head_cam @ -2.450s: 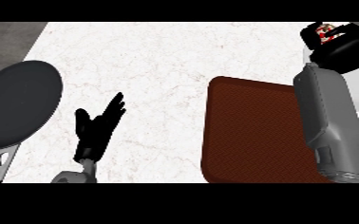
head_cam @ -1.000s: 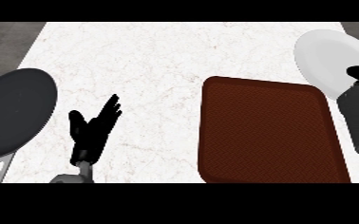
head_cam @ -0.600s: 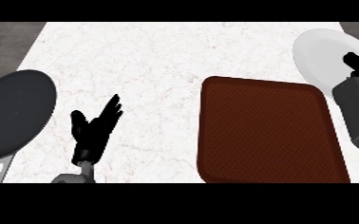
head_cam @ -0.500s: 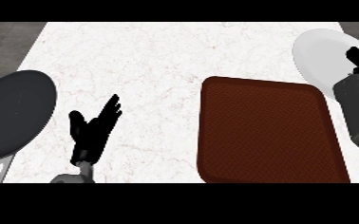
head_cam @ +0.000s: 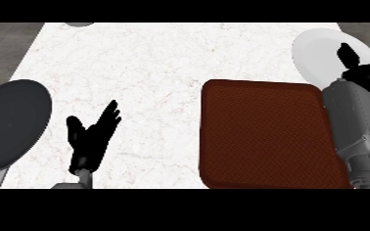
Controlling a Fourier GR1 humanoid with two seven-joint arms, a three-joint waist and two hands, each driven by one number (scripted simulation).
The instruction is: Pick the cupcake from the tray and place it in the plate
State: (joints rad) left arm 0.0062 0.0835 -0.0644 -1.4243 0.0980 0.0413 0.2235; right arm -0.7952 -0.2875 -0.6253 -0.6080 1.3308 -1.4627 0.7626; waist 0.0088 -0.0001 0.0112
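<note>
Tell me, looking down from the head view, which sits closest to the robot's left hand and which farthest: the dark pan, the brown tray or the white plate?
From the left hand:
1. Dark pan, just beyond it at the counter's left edge.
2. Brown tray, across the counter to the right.
3. White plate, farthest, in the far right corner.

No words, labels, brands, numbers or signs can be read anywhere in the view. The brown tray (head_cam: pixel 264 134), the white plate (head_cam: pixel 318 51), the dark pan (head_cam: pixel 20 120) and the marbled counter (head_cam: pixel 145 68) all bear plain surfaces without any lettering or marks.
</note>
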